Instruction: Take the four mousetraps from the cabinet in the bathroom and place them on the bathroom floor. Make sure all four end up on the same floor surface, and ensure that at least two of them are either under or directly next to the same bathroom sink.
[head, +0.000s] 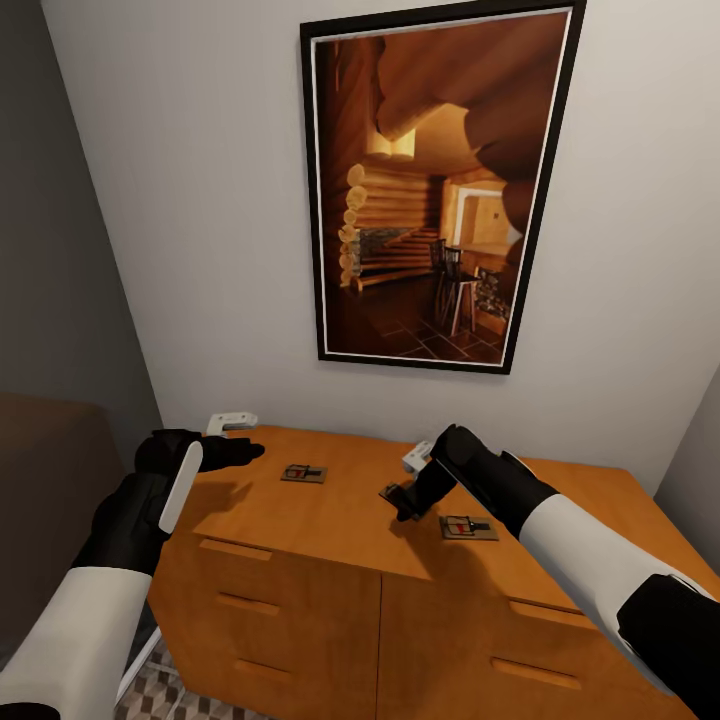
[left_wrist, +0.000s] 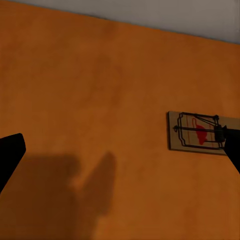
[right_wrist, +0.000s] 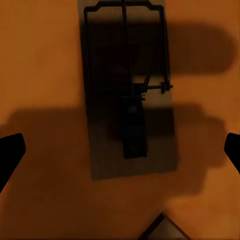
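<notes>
Here your right gripper (head: 400, 503) hangs wide open above a mousetrap (right_wrist: 129, 90) on the cabinet (head: 340, 520); your left gripper (head: 240, 452) is open too; no writing is readable.

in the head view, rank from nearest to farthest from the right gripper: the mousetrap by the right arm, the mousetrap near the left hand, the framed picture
1. The mousetrap by the right arm, on the cabinet top just right of the right gripper.
2. The mousetrap near the left gripper, farther left on the same top.
3. The framed picture, up on the wall behind.

cabinet (head: 340, 510): smooth matt orange wood | mousetraps (head: 303, 473): pale wood, dark wire
</notes>
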